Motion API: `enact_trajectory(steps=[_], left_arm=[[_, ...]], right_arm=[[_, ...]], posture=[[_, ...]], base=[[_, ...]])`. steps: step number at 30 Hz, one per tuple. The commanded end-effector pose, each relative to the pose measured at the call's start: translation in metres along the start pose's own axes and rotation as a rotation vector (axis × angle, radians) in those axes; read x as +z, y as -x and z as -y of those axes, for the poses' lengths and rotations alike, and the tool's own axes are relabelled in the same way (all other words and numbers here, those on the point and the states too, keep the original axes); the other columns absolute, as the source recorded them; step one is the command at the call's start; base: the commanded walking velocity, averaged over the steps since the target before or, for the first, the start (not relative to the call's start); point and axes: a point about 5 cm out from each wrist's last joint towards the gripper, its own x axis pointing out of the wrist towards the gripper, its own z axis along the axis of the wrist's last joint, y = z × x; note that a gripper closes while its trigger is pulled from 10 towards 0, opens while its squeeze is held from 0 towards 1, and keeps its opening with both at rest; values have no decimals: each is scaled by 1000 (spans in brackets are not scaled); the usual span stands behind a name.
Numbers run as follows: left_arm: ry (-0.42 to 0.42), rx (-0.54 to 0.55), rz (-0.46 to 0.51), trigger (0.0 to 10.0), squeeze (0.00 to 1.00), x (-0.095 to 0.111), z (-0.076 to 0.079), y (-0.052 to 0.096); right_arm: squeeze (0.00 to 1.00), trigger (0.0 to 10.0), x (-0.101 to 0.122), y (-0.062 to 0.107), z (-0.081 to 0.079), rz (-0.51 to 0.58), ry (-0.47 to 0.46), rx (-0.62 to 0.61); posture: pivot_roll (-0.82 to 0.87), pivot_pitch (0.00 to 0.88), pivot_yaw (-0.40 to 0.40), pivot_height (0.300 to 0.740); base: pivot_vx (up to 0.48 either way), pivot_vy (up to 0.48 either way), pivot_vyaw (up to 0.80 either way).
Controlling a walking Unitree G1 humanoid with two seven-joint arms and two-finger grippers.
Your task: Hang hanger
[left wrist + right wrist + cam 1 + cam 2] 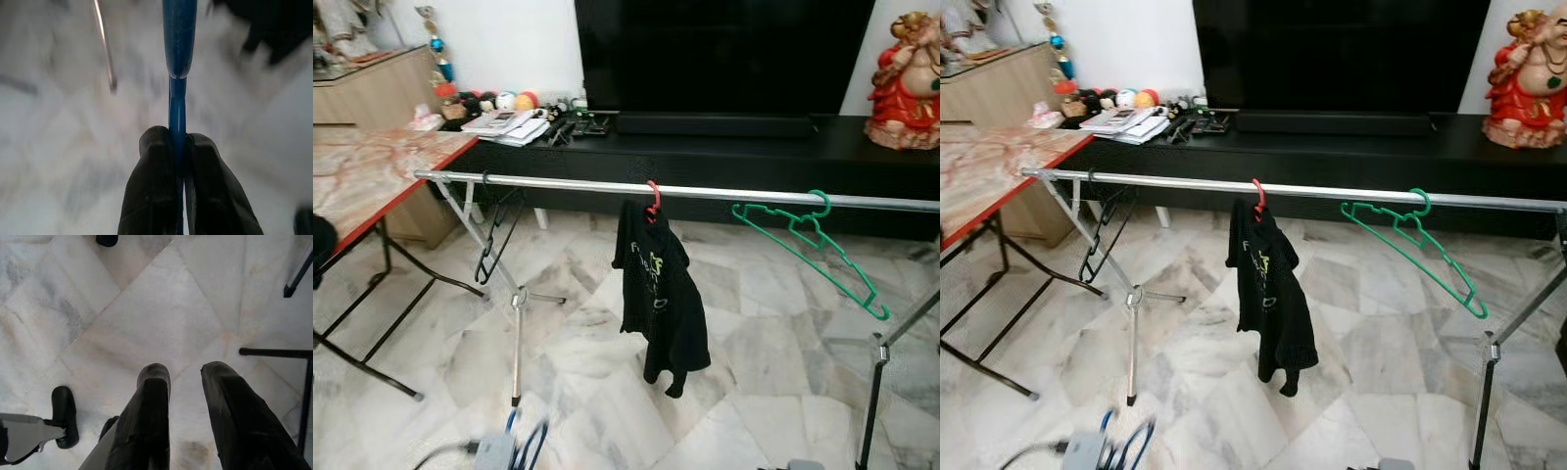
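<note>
Crowding the rail (558, 184): black hanger (494, 235), shirt (661, 299), green hanger (813, 250).

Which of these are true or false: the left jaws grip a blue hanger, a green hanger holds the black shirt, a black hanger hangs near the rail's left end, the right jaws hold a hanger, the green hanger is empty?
1. The left gripper is shut on a thin blue plastic hanger. True.
2. The black shirt hangs from a green hanger. False: it hangs on a red hanger.
3. A black wire hanger hangs near the left end of the silver metal rail. True.
4. The right gripper holds a hanger. False: open, empty.
5. The green plastic hanger is empty. True.
</note>
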Motion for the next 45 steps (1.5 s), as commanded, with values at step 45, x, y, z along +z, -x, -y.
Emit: enact_trajectory(steps=[45], left_arm=[[83,60,140,10000,0,24,-1,-3]], right_arm=[[0,10000,-6,0,-13,-42,53,92]], posture=[[50,19,33,740]], base=[[288,0,37]])
